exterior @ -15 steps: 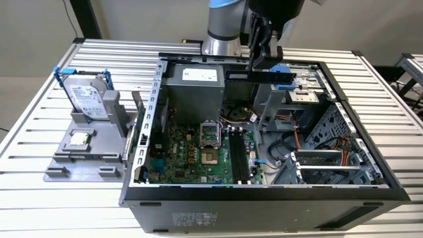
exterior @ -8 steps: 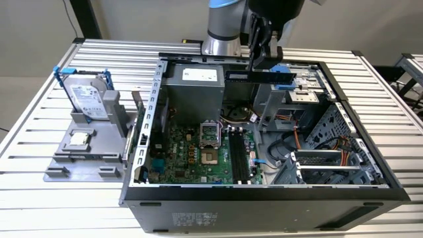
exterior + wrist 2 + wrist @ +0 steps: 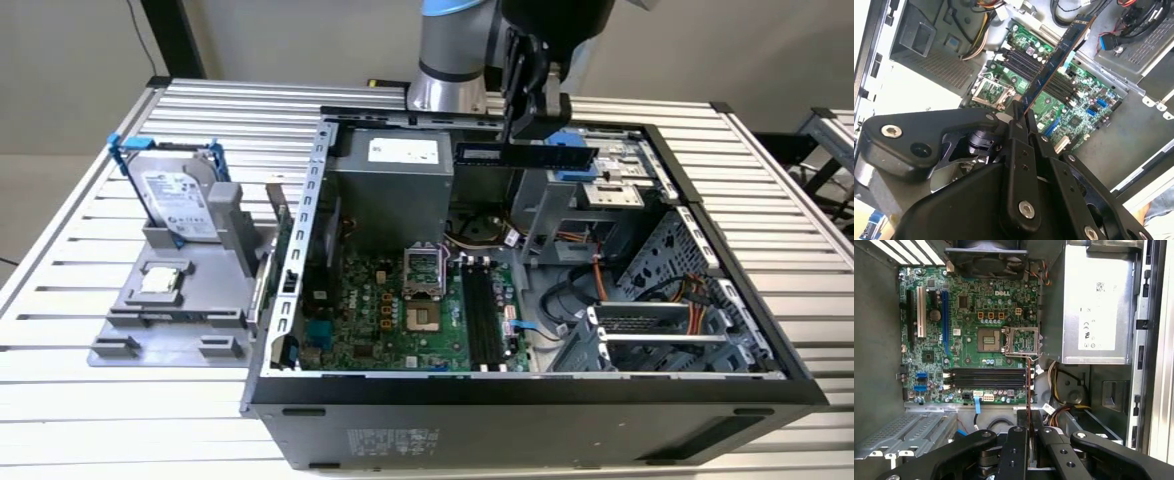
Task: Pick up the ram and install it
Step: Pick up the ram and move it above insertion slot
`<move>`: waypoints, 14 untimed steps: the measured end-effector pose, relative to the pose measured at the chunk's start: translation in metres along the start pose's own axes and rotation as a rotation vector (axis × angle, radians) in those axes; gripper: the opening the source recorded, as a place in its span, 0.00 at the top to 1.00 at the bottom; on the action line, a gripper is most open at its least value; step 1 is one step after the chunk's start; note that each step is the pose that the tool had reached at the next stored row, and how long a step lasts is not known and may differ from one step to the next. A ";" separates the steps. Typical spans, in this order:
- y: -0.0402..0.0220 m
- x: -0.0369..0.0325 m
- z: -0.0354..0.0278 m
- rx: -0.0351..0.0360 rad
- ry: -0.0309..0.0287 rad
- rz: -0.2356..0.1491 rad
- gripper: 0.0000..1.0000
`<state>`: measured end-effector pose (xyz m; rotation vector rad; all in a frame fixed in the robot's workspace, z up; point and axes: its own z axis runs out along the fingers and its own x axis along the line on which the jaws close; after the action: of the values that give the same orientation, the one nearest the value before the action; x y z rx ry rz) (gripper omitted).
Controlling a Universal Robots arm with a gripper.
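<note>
1. Hanging level over the open computer case, near its middle, the ram stood well above the motherboard; free room lay between it and the memory slots.
2. In the first wrist view the ram showed edge-on as a thin line, its held end hidden behind the fingers.
3. The arm stood vertical, cut off at the exterior view's top; the gripper was clamped on the ram's upper edge.

Likely a lab or workshop: open computer case on a slatted metal table, parts holder beside.
</note>
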<state>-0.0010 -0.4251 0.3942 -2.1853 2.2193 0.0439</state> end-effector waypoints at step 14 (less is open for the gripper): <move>0.0000 0.0000 0.0000 0.0043 -0.0001 0.065 1.00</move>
<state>-0.0010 -0.4251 0.3942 -2.1101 2.2881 0.0405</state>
